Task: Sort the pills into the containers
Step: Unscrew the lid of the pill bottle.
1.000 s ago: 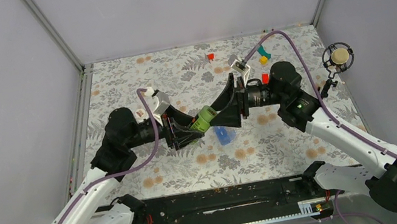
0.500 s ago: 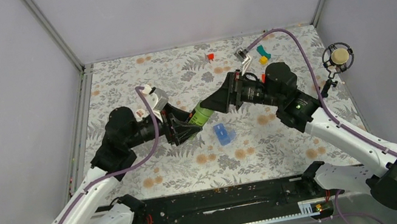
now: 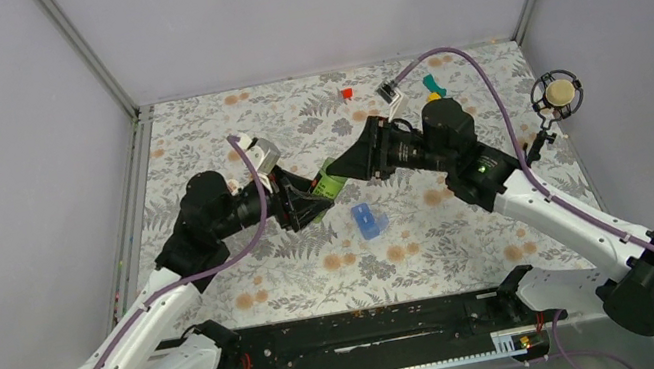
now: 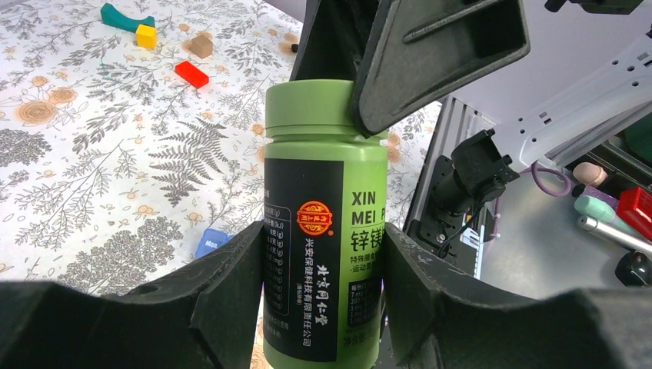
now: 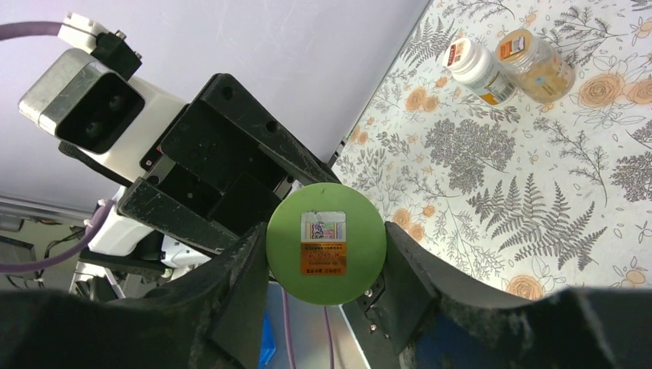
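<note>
A green pill bottle (image 3: 330, 185) with a black label is held in the air between both arms, over the middle of the table. My left gripper (image 3: 313, 199) is shut on its body (image 4: 323, 231), one finger (image 4: 231, 284) on each side. My right gripper (image 3: 346, 165) is shut on its green cap (image 5: 325, 243) and comes in from above in the left wrist view (image 4: 430, 61). The blue translucent pill box (image 3: 369, 221) lies on the table just below and right of the bottle. It also shows in the left wrist view (image 4: 211, 241).
A white bottle (image 5: 477, 69) and an amber bottle (image 5: 538, 61) stand on the floral table. A red block (image 3: 347, 94), another red block (image 4: 191, 74), a yellow block (image 4: 146, 35), a teal piece (image 3: 432, 83) and a tan block (image 4: 202, 46) lie at the back. A microphone (image 3: 558, 93) stands right.
Both grippers and the green bottle have moved a little toward the back. The right wrist has turned about the cap.
</note>
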`<state>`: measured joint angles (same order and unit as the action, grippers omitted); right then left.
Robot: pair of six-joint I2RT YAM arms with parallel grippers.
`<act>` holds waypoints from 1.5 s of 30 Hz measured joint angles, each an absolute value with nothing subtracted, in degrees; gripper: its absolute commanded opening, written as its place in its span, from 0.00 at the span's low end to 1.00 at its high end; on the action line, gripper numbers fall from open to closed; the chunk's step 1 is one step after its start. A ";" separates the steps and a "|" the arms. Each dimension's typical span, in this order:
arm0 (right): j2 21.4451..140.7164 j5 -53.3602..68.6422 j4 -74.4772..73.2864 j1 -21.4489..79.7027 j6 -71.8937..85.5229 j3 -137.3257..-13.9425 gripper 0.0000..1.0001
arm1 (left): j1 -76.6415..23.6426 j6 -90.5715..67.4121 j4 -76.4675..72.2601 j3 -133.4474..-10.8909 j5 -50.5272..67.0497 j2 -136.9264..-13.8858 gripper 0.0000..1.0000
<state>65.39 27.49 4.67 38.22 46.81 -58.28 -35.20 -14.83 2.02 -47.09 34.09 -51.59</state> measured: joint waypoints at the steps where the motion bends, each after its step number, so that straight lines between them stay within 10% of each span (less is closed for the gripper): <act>1: 65.36 27.49 4.60 38.20 46.63 -58.28 0.40 | -35.18 -14.94 1.98 -47.09 34.13 -51.57 0.00; 12: 64.01 43.22 12.14 37.10 32.67 -56.29 0.30 | -35.33 -15.20 1.91 -46.00 40.56 -48.10 0.00; 16: 63.81 50.89 13.72 36.14 28.16 -56.29 0.07 | -35.40 -15.99 1.15 -45.93 44.49 -47.75 0.00; 19: 64.05 53.69 14.09 35.42 26.81 -56.42 0.82 | -35.46 -16.47 0.67 -45.82 45.69 -47.75 0.00; 22: 64.23 51.09 14.20 35.40 28.36 -56.47 0.99 | -35.44 -16.51 -0.19 -45.39 45.28 -47.75 0.00; 29: 65.95 39.03 16.82 35.90 37.17 -55.31 0.97 | -35.29 -16.47 -0.99 -45.32 40.91 -48.58 0.00; 39: 66.24 32.80 14.06 37.67 42.37 -55.31 0.47 | -35.18 -16.60 -1.13 -45.17 34.63 -50.24 0.00; 45: 65.28 33.50 13.02 37.12 39.92 -55.20 0.53 | -35.20 -17.08 -2.26 -44.64 35.14 -50.37 0.00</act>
